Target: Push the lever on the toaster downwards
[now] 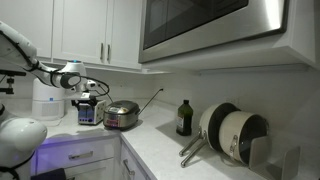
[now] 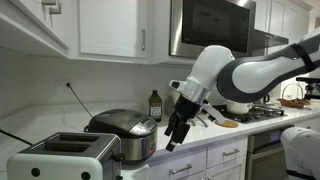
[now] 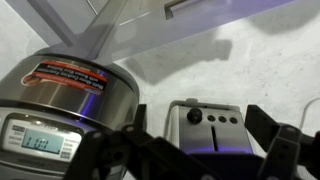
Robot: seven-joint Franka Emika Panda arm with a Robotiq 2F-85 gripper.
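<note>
Countertop [image 1: 170, 150] toaster [image 3: 210, 125] ahead between spread fingers [image 3: 270, 130]

Silver toaster [image 3: 206, 132] w/ dark knobs [image 3: 195, 116] — steel pot [image 3: 60, 108], red-orange label [image 3: 66, 76]

From my station I see a kitchen with white upper cabinets [image 1: 85, 30] and a stainless microwave [image 1: 205, 25] mounted high. A plain pale wall [image 1: 230, 85] runs behind a light speckled countertop [image 1: 160, 142]. White drawers [image 2: 215, 160] sit below.
</note>
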